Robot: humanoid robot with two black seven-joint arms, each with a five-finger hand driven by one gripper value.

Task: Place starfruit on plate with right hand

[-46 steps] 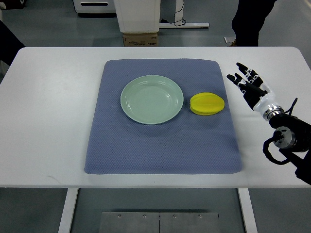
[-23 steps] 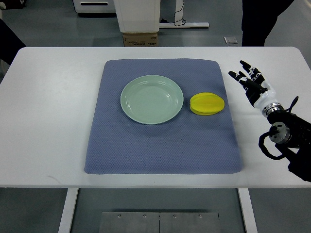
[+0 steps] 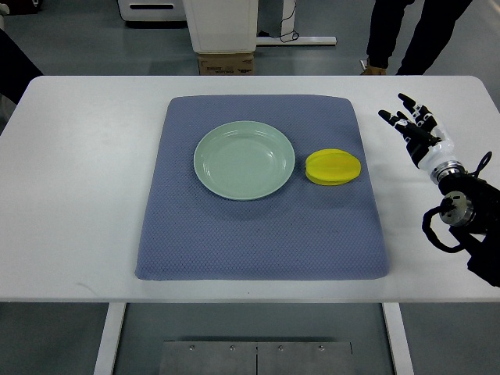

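A yellow starfruit (image 3: 333, 167) lies on the blue mat, just right of the pale green plate (image 3: 244, 159), which holds nothing. My right hand (image 3: 412, 123) hovers over the white table off the mat's right edge, well to the right of the starfruit. Its black fingers are spread and hold nothing. The forearm and cables run down to the right edge of the picture. The left arm does not show.
The blue mat (image 3: 262, 234) covers the middle of the white table (image 3: 78, 195). A person's legs (image 3: 414, 35) stand behind the table's far right edge. A cardboard box (image 3: 226, 62) and a white unit sit beyond the far edge.
My right hand has drifted a little to the right and away from the mat, fingers still spread. The person behind the table has shifted their legs. Starfruit and plate have not moved.
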